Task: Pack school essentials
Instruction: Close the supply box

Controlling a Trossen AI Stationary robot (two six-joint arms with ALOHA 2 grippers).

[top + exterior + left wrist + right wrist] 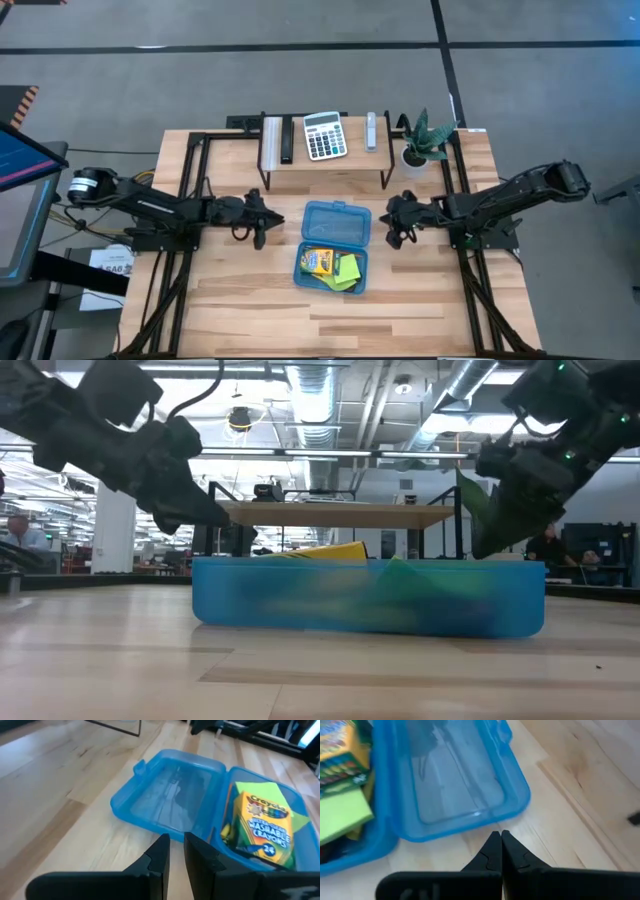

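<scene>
A blue plastic case (334,245) lies open at the table's middle. Its empty lid (170,790) is flat on the wood on the far side. Its base (332,268) holds the yellow-green crayon box (262,822) and the lime-green sticky-note pad (342,815), with a yellow pencil (225,831) beside the crayons. Scissors and the blue piece do not show. My left gripper (258,230) hovers left of the lid, its fingers a narrow gap apart (176,851). My right gripper (400,233) hovers right of the lid, shut (501,839).
A wooden shelf riser (325,168) stands at the far edge with a grey-white calculator (324,135) on it. A potted plant (420,140) stands at its right end. Black frame rails (190,190) run along both table sides. Bare wood lies near of the case.
</scene>
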